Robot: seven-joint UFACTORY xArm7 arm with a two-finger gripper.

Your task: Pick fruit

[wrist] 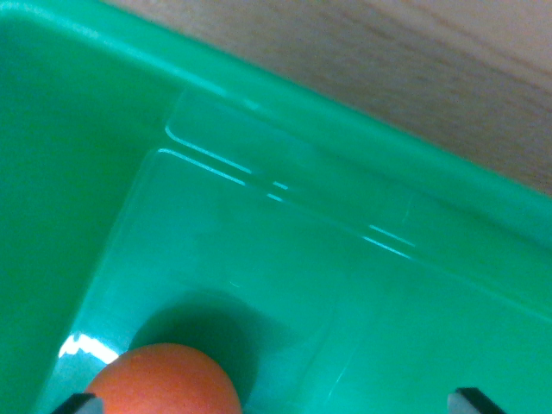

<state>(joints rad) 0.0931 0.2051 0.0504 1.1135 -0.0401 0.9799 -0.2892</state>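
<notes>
- Evidently the orange fruit (164, 381) lay on the floor of a green bin (362, 164), near one of the bin's corners, with its shadow falling behind it on the plastic.
- The bin sat on a wooden counter (414, 60), whose surface showed beyond the bin's far rim.
- The tool (276, 404) hung high above the bin's floor, only its two dark fingertips (82, 404) showing at the bottom edge of the wrist view.
- The fruit sat toward the wrist view's left, just beside the left tip and well apart from the right one, so it was off-centre in the gap.
- Being round, it offered no long axis to align with.
- The tool was spread wide, gripping nothing.
- Judging from this, the coming move called for a shift toward the wrist view's left before closing.
</notes>
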